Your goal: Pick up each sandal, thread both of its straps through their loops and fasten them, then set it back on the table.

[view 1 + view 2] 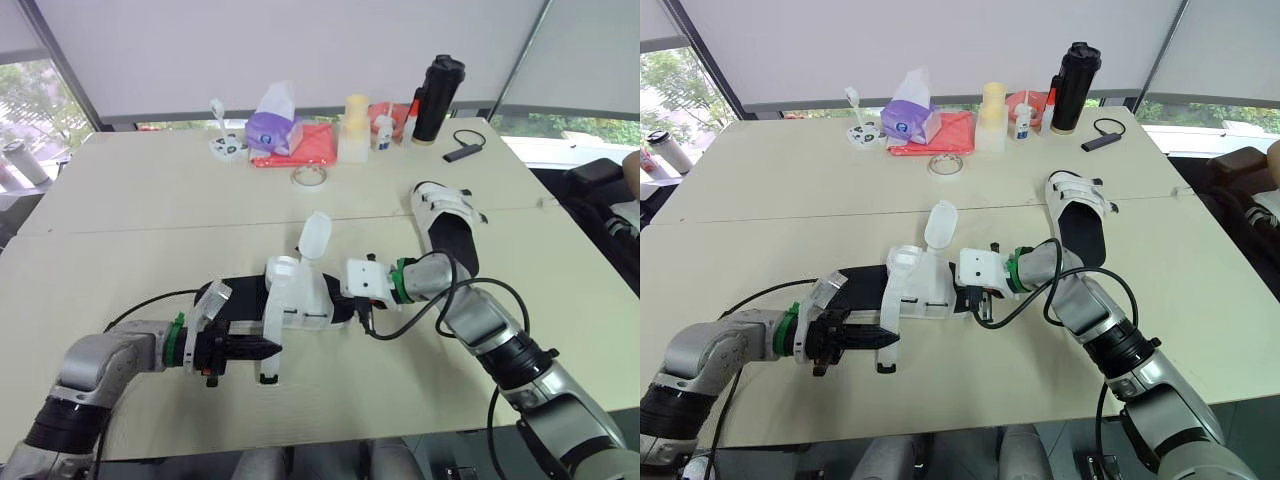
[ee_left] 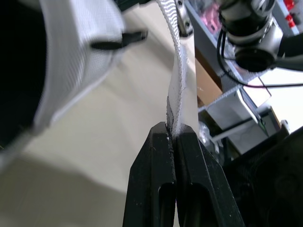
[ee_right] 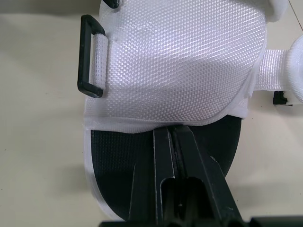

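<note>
left wrist view, left hand (image 2: pixel 173 128) pinched shut on strap (image 2: pixel 179 71), right hand (image 3: pixel 171 130) closed on sandal (image 3: pixel 189 61)

The left arm (image 1: pixel 100 362) is reaching in low with its elbow bent, and the left gripper (image 1: pixel 268 347) is pinching a white strap (image 2: pixel 177 90) between closed fingers. The right arm (image 1: pixel 500 340) is bending inward at the wrist, and the right gripper (image 3: pixel 173 128) is clamping the sandal (image 3: pixel 189 61) at the edge of its upper.
</note>
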`<state>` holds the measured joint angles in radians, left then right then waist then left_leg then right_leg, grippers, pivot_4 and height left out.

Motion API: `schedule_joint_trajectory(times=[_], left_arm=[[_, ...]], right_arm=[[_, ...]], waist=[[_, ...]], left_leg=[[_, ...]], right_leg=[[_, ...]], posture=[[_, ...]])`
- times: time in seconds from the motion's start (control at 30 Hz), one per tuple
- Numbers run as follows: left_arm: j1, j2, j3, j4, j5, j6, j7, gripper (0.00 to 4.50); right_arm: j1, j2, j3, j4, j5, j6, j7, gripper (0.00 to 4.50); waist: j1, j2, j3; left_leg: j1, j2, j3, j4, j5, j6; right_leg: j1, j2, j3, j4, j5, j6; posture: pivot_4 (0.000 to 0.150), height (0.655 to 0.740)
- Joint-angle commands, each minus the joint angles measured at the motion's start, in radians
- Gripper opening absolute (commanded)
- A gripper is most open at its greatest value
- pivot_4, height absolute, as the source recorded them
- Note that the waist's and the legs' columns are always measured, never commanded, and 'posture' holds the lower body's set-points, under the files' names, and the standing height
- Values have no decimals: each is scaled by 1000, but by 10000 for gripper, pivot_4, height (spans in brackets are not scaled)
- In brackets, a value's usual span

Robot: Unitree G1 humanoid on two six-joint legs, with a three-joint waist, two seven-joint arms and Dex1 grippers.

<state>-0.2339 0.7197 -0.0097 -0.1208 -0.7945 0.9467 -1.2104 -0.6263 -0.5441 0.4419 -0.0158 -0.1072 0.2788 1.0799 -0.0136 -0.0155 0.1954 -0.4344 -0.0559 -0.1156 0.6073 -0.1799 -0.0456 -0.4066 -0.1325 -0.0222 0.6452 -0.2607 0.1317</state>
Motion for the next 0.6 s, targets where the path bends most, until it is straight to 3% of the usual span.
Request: schedule_joint_trajectory(times=[0.03,0.3,0.6], left_arm=[[-120,-20,90,17,-104,66,24,284],[-367,-72,77,248,-65,73,23,284],[-460,-96,-60,416,83,-24,-100,284]], right_arm=[[16,1,25,14,-17,5,9,0],[5,4,27,35,-27,-14,12,0],[12,3,26,24,-28,-8,10,0]], waist=[[2,0,0],[-4,-1,0],[-4,-1,0]], left_leg=[[0,0,-1,0,0,0],[2,-1,-1,1,0,0],[3,-1,0,1,0,0]], right_leg=[[1,0,-1,0,0,0],[3,1,-2,1,2,5],[4,1,-2,1,2,5]], posture=[[1500,7400],[1500,7400],[1500,7400]])
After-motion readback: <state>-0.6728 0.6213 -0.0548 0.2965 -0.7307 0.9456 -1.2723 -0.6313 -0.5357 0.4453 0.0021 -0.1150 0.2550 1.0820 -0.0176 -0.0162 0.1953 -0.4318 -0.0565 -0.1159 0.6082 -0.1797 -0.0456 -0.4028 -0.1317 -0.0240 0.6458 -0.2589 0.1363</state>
